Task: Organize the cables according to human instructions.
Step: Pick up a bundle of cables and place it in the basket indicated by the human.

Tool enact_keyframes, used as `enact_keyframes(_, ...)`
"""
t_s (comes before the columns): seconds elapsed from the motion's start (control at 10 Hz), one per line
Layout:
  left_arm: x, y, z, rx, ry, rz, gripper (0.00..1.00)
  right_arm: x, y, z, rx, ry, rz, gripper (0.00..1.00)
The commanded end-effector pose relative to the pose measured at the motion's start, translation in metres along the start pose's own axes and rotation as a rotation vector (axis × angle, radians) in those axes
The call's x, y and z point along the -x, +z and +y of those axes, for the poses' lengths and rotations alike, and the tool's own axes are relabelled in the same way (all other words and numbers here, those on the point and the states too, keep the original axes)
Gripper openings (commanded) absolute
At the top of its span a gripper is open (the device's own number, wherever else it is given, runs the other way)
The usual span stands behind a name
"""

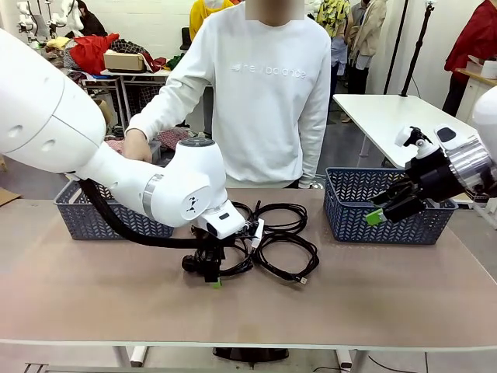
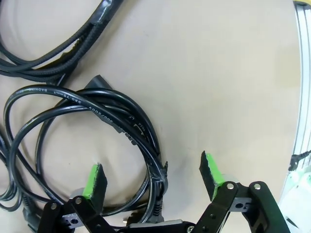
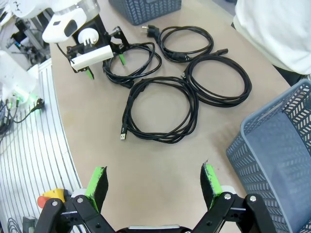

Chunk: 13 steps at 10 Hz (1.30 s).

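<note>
At the left of the front view a blue-grey herringbone-patterned plastic basket stands on the tan table, and the person's hand shows just above the white left arm. Just left of centre the black, green-padded left tool is down at the table, at the left edge of the four thin black coiled cables, which lie close together mid-table between the two baskets. In its own wrist view the left tool has its fingers spread apart, and the strands of one coil run between the pads, a chunky plug at the coil's upper edge. At the right a second basket of the same kind stands on the table — the right tool hangs in front of it, above the table. Its wrist view shows the right tool with fingers wide apart over bare table, holding nothing.
</note>
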State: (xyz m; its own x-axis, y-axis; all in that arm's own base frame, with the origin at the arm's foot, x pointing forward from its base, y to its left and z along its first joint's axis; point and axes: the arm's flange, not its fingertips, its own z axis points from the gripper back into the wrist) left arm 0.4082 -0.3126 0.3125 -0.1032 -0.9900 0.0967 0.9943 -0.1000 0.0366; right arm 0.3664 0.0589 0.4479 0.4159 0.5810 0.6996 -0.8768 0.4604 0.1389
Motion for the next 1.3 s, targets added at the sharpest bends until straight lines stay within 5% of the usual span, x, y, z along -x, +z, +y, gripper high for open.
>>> enact_keyframes(0.0, -0.001, 0.001, 0.004, -0.016, 0.006, 0.012, 0.81, 0.000, -0.003, -0.005, -0.005, 0.028, -0.026, 1.00)
enact_keyframes(0.1, -0.001, 0.001, 0.004, -0.013, 0.009, 0.012, 0.81, 0.000, -0.003, -0.005, -0.005, 0.028, -0.026, 1.00)
enact_keyframes(0.2, 0.000, 0.001, 0.004, -0.012, 0.010, 0.013, 0.62, 0.000, -0.003, -0.005, -0.005, 0.028, -0.026, 1.00)
enact_keyframes(0.3, 0.000, 0.001, 0.004, -0.012, 0.011, 0.017, 0.76, 0.000, -0.003, -0.005, -0.005, 0.028, -0.026, 1.00)
enact_keyframes(0.4, 0.000, 0.001, 0.004, -0.012, 0.011, 0.021, 0.43, 0.000, -0.003, -0.005, -0.005, 0.028, -0.026, 1.00)
enact_keyframes(0.5, 0.001, 0.001, 0.005, -0.009, 0.012, 0.022, 0.57, 0.000, -0.003, -0.005, -0.005, 0.028, -0.026, 1.00)
enact_keyframes(0.6, 0.001, 0.001, 0.005, -0.007, 0.009, 0.025, 0.25, 0.000, -0.003, -0.005, -0.005, 0.028, -0.026, 1.00)
enact_keyframes(0.7, 0.001, 0.002, 0.005, -0.008, 0.008, 0.027, 0.39, 0.000, -0.003, -0.005, -0.005, 0.028, -0.026, 1.00)
enact_keyframes(0.8, 0.002, 0.003, 0.004, -0.012, 0.010, 0.030, 0.06, 0.000, -0.003, -0.005, -0.005, 0.028, -0.026, 1.00)
enact_keyframes(0.9, 0.002, 0.003, 0.004, -0.012, 0.013, 0.034, 0.20, 0.000, -0.003, -0.005, -0.005, 0.028, -0.026, 1.00)
enact_keyframes(1.0, 0.002, 0.006, 0.002, -0.020, 0.014, 0.042, 0.00, 0.000, -0.003, -0.005, -0.005, 0.028, -0.026, 1.00)
enact_keyframes(1.2, 0.001, 0.017, -0.003, -0.023, 0.006, 0.063, 0.00, 0.000, -0.003, -0.005, -0.005, 0.028, -0.026, 1.00)
